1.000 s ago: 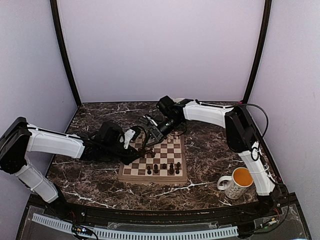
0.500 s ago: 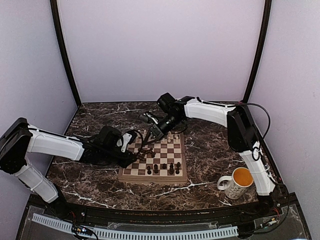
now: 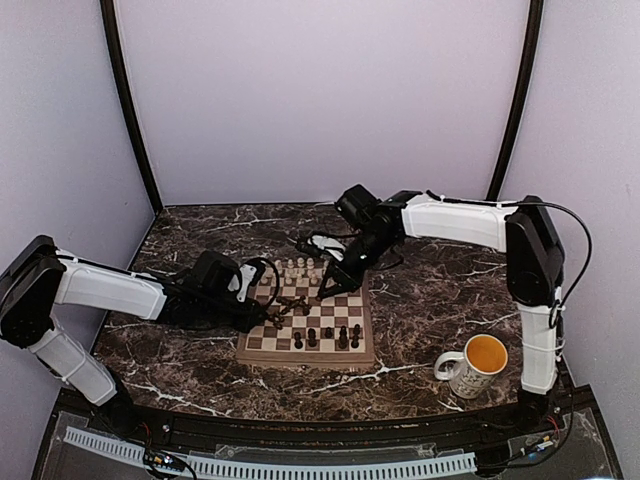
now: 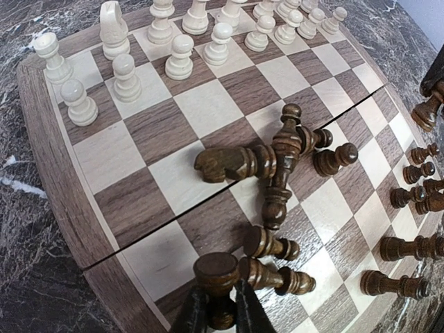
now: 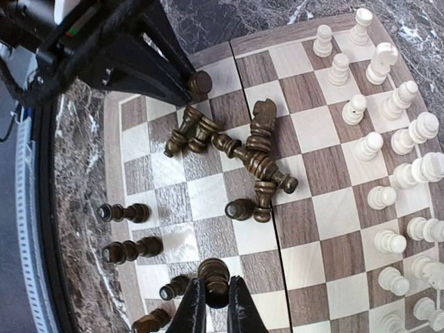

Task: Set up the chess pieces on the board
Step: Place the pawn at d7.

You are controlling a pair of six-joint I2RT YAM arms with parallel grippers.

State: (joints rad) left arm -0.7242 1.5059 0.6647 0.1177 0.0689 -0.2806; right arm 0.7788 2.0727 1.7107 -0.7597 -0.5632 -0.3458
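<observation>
The board (image 3: 262,343) lies mid-table. Cream-white chess pieces (image 3: 300,268) stand in its far rows, also in the left wrist view (image 4: 180,55) and the right wrist view (image 5: 388,111). Several dark pieces (image 4: 270,163) lie in a heap mid-board, and a few dark ones (image 3: 327,337) stand in the near row. My left gripper (image 4: 216,291) is shut on a dark piece (image 4: 216,267) at the board's left edge, next to two lying dark pawns (image 4: 274,260). My right gripper (image 5: 216,288) is shut on a dark piece (image 5: 213,270) over the board, near the dark row.
A white mug (image 3: 470,366) with an orange inside stands on the marble table (image 3: 420,300) to the right of the board. Both arms reach in over the board, and the grippers (image 3: 280,308) (image 3: 325,290) are close together.
My right gripper has swung from above the heap of dark pieces toward the board's middle, with the arm now further right. My left gripper has drawn back and lower at the board's left side.
</observation>
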